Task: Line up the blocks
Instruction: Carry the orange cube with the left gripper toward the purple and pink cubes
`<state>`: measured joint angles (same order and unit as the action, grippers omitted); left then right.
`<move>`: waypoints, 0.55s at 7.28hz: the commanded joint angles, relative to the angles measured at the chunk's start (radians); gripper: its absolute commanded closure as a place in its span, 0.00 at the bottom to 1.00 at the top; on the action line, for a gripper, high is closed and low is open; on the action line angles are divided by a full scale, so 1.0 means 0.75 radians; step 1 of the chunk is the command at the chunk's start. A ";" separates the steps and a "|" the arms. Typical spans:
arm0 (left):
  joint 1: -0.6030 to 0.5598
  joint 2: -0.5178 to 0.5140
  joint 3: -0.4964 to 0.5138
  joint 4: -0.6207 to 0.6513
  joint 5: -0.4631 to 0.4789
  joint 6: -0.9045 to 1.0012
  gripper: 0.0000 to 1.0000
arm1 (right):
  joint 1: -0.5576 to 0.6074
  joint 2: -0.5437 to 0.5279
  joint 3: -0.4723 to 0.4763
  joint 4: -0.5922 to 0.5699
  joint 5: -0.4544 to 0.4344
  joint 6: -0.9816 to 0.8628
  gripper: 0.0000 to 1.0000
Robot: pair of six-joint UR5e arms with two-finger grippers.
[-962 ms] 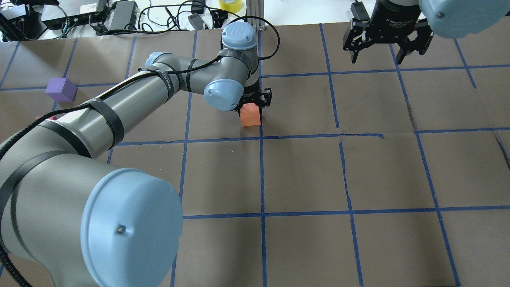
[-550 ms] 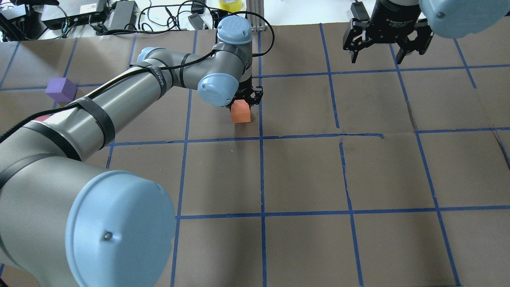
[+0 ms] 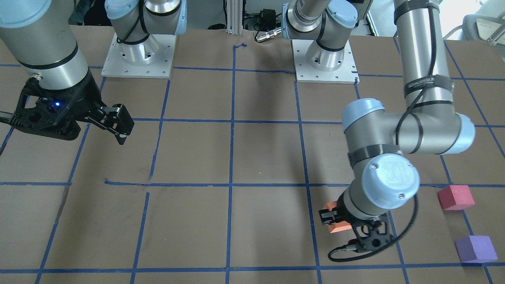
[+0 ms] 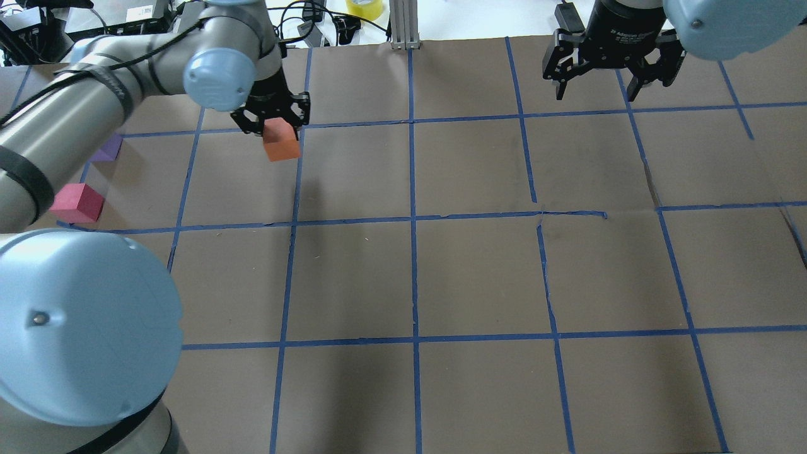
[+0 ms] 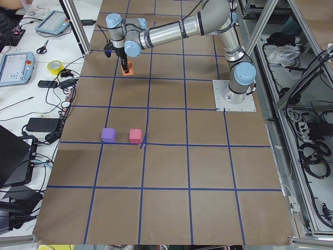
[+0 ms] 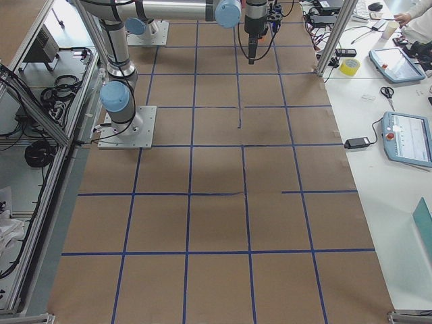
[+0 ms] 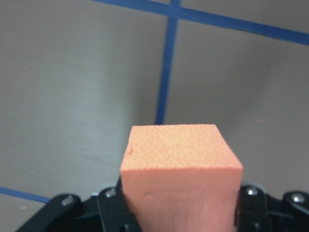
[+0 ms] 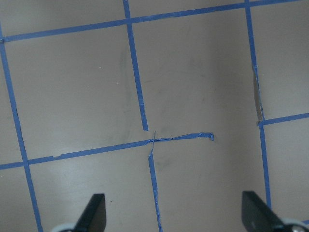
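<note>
My left gripper [image 4: 272,123] is shut on the orange block [image 4: 281,142] and holds it above the table at the far left; the block fills the left wrist view [image 7: 181,169] between the jaws. It also shows in the front view [image 3: 338,226] and the left view [image 5: 126,69]. The red-pink block [image 4: 77,203] and the purple block [image 4: 108,149], partly hidden by my left arm, sit apart on the table's left part [image 3: 455,197] [image 3: 475,248]. My right gripper [image 4: 596,93] is open and empty at the far right [image 8: 176,215].
Brown paper with a blue tape grid [image 4: 413,217] covers the table. Cables, power bricks and a tape roll [image 4: 364,7] lie beyond the far edge. The two arm bases [image 3: 323,59] stand at the robot's side.
My left gripper has carried the orange block left and towards the far edge. The arm has swung off the red-pink block, which now shows. The right arm has not moved.
</note>
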<state>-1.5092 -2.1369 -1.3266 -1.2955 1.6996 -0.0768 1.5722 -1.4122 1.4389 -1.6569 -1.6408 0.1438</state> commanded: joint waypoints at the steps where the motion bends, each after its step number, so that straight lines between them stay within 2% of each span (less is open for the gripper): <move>1: 0.260 0.041 0.018 0.011 0.088 0.373 1.00 | 0.000 -0.001 0.000 0.000 -0.001 -0.003 0.00; 4: 0.498 0.016 0.042 0.120 0.096 0.646 1.00 | 0.002 -0.001 0.000 0.000 -0.001 -0.003 0.00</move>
<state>-1.2126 -2.1190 -1.3013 -1.2247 1.7711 0.3309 1.5731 -1.4128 1.4389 -1.6567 -1.6414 0.1412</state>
